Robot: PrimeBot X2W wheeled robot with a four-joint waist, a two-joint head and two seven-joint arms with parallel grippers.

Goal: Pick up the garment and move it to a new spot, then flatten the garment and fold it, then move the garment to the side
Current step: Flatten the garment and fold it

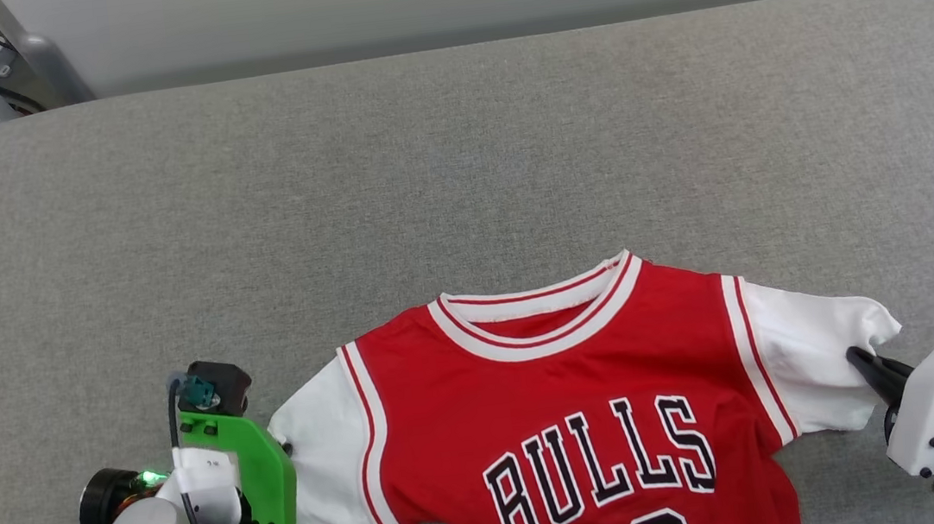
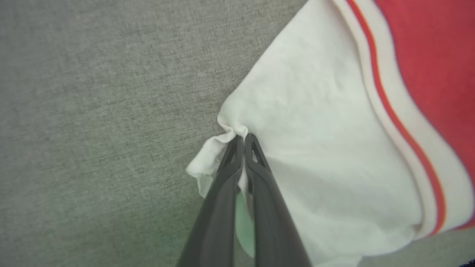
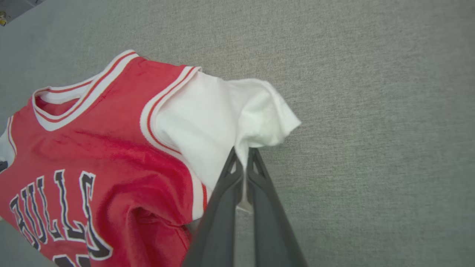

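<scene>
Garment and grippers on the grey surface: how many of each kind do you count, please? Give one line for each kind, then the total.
garment: 1
grippers: 2 (left gripper, right gripper, each shut on the garment)
Total: 3

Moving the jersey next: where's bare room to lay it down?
Free: the grey surface beyond the garment up to the far edge. Crowded: the near edge, where left gripper and right gripper pinch its sleeves.
</scene>
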